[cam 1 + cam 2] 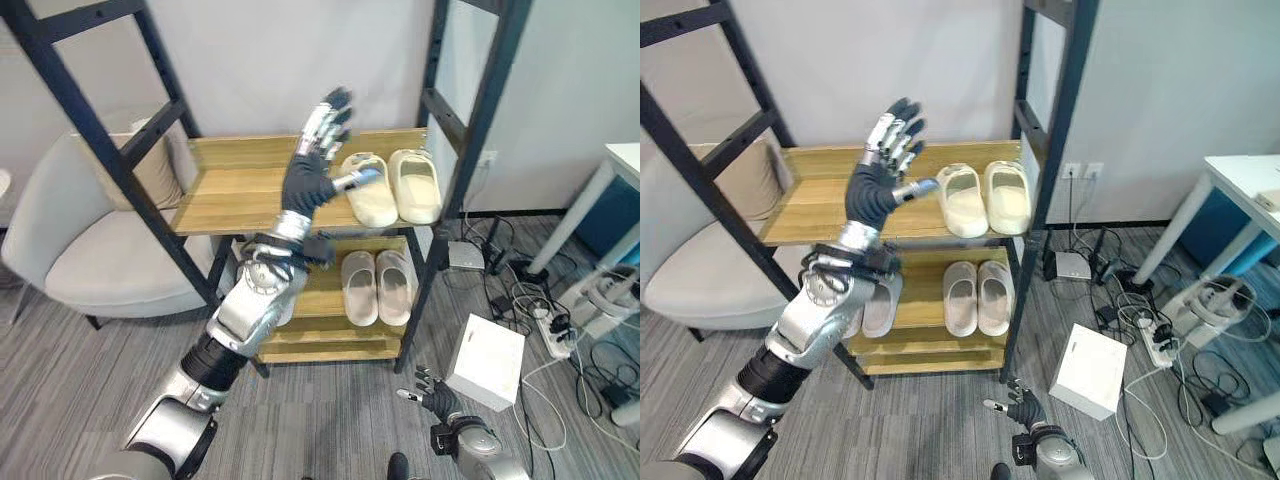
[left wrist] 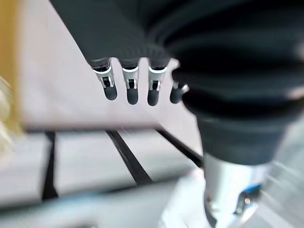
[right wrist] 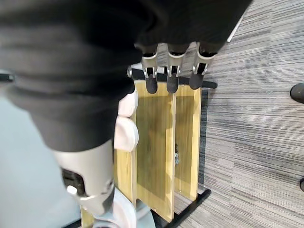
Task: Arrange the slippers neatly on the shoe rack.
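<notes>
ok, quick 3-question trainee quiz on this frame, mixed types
1. True or false: the left hand is curled round a slipper.
2. Multiple choice: the cream slippers sit on the rack's A) upper shelf, B) lower shelf, C) floor.
3. Fill in: the white box lies on the ____ to the robot's right of the rack.

Key:
1. False: its fingers are spread and hold nothing.
2. A; a pinkish pair is on the lower shelf.
3. Floor, near the right hand.
</notes>
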Available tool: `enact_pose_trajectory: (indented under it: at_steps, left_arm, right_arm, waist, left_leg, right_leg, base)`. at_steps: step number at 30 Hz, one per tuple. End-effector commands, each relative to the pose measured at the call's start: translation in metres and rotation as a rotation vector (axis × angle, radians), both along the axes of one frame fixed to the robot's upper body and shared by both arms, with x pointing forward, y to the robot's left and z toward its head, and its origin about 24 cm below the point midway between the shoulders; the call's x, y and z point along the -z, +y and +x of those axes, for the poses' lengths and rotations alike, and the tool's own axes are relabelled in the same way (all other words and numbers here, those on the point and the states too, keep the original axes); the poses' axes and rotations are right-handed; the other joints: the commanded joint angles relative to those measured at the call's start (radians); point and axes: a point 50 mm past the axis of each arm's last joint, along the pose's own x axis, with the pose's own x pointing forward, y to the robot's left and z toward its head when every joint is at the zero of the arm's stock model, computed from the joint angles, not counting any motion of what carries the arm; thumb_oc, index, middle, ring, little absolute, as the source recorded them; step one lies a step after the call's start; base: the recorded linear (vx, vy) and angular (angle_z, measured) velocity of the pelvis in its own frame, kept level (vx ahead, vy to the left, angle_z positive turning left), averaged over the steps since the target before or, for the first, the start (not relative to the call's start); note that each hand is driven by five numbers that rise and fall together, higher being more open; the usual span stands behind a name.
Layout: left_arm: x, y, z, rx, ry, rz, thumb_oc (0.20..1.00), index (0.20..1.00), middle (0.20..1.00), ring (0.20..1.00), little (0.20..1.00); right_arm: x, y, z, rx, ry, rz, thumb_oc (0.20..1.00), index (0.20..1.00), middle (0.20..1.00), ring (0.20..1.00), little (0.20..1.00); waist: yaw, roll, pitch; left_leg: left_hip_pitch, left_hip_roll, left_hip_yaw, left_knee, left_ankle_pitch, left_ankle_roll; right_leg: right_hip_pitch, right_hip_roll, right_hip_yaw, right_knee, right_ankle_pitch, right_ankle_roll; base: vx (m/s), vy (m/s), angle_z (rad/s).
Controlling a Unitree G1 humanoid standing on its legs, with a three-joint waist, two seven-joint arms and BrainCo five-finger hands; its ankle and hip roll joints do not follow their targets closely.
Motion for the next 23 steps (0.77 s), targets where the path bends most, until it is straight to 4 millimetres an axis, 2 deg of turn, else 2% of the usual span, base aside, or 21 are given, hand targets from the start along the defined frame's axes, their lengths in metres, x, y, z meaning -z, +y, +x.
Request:
enact_pose_trajectory:
  at_steps: [1,2,3,4,6,7,8,9,10,11,12,13,14,15,16,18,23]
  left_arm:
    - [0.014,-0.015,-0.004,0.188,0.036,0.114,1.0,1.0,1.0,1.0,1.0]
    - [0.014,-0.015,-0.004,0.188,0.036,0.114,1.0,1.0,1.0,1.0,1.0]
    - [0.05,-0.019,-0.02,0.314,0.162,0.211,1.0,1.0,1.0,1.0,1.0]
    - [0.05,-0.018,-0.02,0.314,0.163,0.211,1.0,1.0,1.0,1.0,1.0]
    - [0.085,-0.013,-0.025,0.328,0.307,0.259,1.0,1.0,1.0,1.0,1.0]
    - [0.085,-0.013,-0.025,0.328,0.307,0.259,1.0,1.0,1.0,1.0,1.0]
    - [0.123,-0.001,-0.033,0.308,0.453,0.323,1.0,1.0,1.0,1.0,1.0]
    - [0.14,0.007,-0.037,0.272,0.521,0.338,1.0,1.0,1.0,1.0,1.0]
    - [0.181,0.025,-0.047,0.18,0.695,0.348,1.0,1.0,1.0,1.0,1.0]
    - [0.181,0.025,-0.047,0.18,0.695,0.348,1.0,1.0,1.0,1.0,1.0]
    - [0.216,0.05,-0.06,0.053,0.831,0.387,1.0,1.0,1.0,1.0,1.0]
    - [0.216,0.05,-0.06,0.053,0.831,0.387,1.0,1.0,1.0,1.0,1.0]
    - [0.231,0.061,-0.065,-0.004,0.889,0.412,1.0,1.0,1.0,1.0,1.0]
    - [0.231,0.061,-0.065,-0.004,0.889,0.412,1.0,1.0,1.0,1.0,1.0]
    - [0.262,0.079,-0.077,-0.131,1.008,0.46,1.0,1.0,1.0,1.0,1.0]
    - [0.288,0.1,-0.09,-0.313,1.147,0.43,1.0,1.0,1.0,1.0,1.0]
    - [0.309,0.132,-0.109,-0.554,1.303,0.315,1.0,1.0,1.0,1.0,1.0]
  right_arm:
    - [-0.008,0.016,0.019,-0.026,-0.075,0.043,1.0,1.0,1.0,1.0,1.0]
    - [-0.008,0.016,0.019,-0.026,-0.075,0.043,1.0,1.0,1.0,1.0,1.0]
    - [-0.006,0.025,0.016,-0.065,-0.064,0.057,1.0,1.0,1.0,1.0,1.0]
    - [-0.006,0.025,0.016,-0.065,-0.064,0.058,1.0,1.0,1.0,1.0,1.0]
    - [-0.006,0.029,0.016,-0.086,-0.064,0.06,1.0,1.0,1.0,1.0,1.0]
    - [-0.006,0.029,0.015,-0.086,-0.064,0.061,1.0,1.0,1.0,1.0,1.0]
    - [-0.007,0.031,0.015,-0.118,-0.069,0.056,1.0,1.0,1.0,1.0,1.0]
    - [-0.008,0.03,0.015,-0.125,-0.071,0.052,1.0,1.0,1.0,1.0,1.0]
    - [-0.002,0.02,0.005,-0.132,-0.042,0.027,1.0,1.0,1.0,1.0,1.0]
    - [-0.002,0.02,0.005,-0.132,-0.042,0.027,1.0,1.0,1.0,1.0,1.0]
    - [-0.008,-0.008,0.006,-0.081,-0.061,-0.012,1.0,1.0,1.0,1.0,1.0]
    - [-0.008,-0.008,0.006,-0.081,-0.061,-0.012,1.0,1.0,1.0,1.0,1.0]
    - [-0.011,-0.015,0.009,-0.07,-0.073,-0.026,1.0,1.0,1.0,1.0,1.0]
    - [-0.011,-0.015,0.009,-0.07,-0.073,-0.026,1.0,1.0,1.0,1.0,1.0]
    - [-0.016,-0.018,0.011,-0.054,-0.103,-0.028,1.0,1.0,1.0,1.0,1.0]
    - [-0.018,-0.023,0.014,-0.012,-0.123,-0.042,1.0,1.0,1.0,1.0,1.0]
    - [-0.016,-0.028,0.014,0.082,-0.121,-0.044,1.0,1.0,1.0,1.0,1.0]
  waist:
    - [0.005,-0.022,0.012]
    - [0.004,-0.023,0.01]
    - [0.012,-0.025,0.016]
    - [0.013,-0.026,0.016]
    - [0.018,-0.027,0.023]
    - [0.017,-0.027,0.021]
    - [0.02,-0.031,0.026]
    - [0.021,-0.033,0.028]
    - [0.017,-0.034,0.036]
    - [0.016,-0.034,0.034]
    - [0.01,-0.038,0.04]
    - [0.009,-0.038,0.038]
    - [0.008,-0.039,0.039]
    - [0.008,-0.039,0.039]
    - [0.008,-0.044,0.043]
    - [0.009,-0.046,0.046]
    - [0.016,-0.05,0.05]
  left_leg:
    - [0.023,-0.021,-0.005,-0.001,-0.143,0.022]
    - [0.02,-0.022,-0.006,-0.001,-0.142,0.023]
    - [0.018,-0.02,-0.01,-0.001,-0.141,0.025]
    - [0.018,-0.02,-0.009,-0.001,-0.141,0.025]
    - [0.018,-0.019,-0.008,-0.001,-0.139,0.026]
    - [0.017,-0.019,-0.008,-0.001,-0.139,0.026]
    - [0.021,-0.018,-0.004,-0.001,-0.14,0.028]
    - [0.024,-0.018,-0.002,-0.001,-0.14,0.029]
    - [0.036,-0.016,0.005,-0.001,-0.145,0.031]
    - [0.033,-0.017,0.004,-0.001,-0.143,0.032]
    - [0.044,-0.014,0.01,-0.001,-0.147,0.031]
    - [0.041,-0.015,0.009,-0.001,-0.146,0.032]
    - [0.042,-0.015,0.01,-0.001,-0.145,0.033]
    - [0.043,-0.015,0.01,-0.001,-0.145,0.033]
    - [0.046,-0.015,0.01,-0.001,-0.145,0.033]
    - [0.042,-0.017,0.006,-0.001,-0.143,0.035]
    - [0.039,-0.02,0.002,-0.001,-0.14,0.037]
  right_leg:
    - [0.108,-0.015,-0.028,0.001,-0.209,0.073]
    - [0.106,-0.016,-0.029,0.001,-0.209,0.073]
    - [0.101,-0.014,-0.028,0.001,-0.208,0.073]
    - [0.101,-0.013,-0.027,0.001,-0.208,0.073]
    - [0.099,-0.011,-0.021,0.001,-0.207,0.072]
    - [0.098,-0.012,-0.022,0.001,-0.207,0.072]
    - [0.1,-0.009,-0.014,0.001,-0.208,0.07]
    - [0.101,-0.008,-0.01,0.001,-0.208,0.068]
    - [0.11,-0.005,0.0,0.001,-0.212,0.065]
    - [0.107,-0.006,-0.001,0.001,-0.211,0.065]
    - [0.116,-0.004,0.004,0.001,-0.216,0.061]
    - [0.114,-0.005,0.003,0.001,-0.215,0.061]
    - [0.115,-0.005,0.002,0.001,-0.216,0.06]
    - [0.115,-0.005,0.002,0.001,-0.216,0.06]
    - [0.119,-0.004,0.0,0.001,-0.218,0.058]
    - [0.119,-0.006,-0.004,0.001,-0.218,0.053]
    - [0.119,-0.007,-0.01,0.001,-0.221,0.05]
  base:
    - [0.0,0.0,0.0]
    - [-0.05,0.033,0.04]
    - [-0.04,0.023,0.01]
    - [-0.05,0.031,-0.01]
    - [-0.03,0.014,-0.06]
    - [-0.04,0.008,-0.1]
    - [-0.03,0.004,-0.05]
    - [-0.04,0.007,-0.07]
    - [-0.02,0.004,-0.07]
    - [-0.01,0.001,-0.15]
    - [-0.01,0.0,-0.08]
    - [0.0,0.001,-0.03]
    - [0.0,0.0,0.0]
    - [0.0,0.0,0.0]
    - [0.0,0.0,0.0]
    - [0.0,0.0,0.0]
    - [0.0,-0.004,0.06]
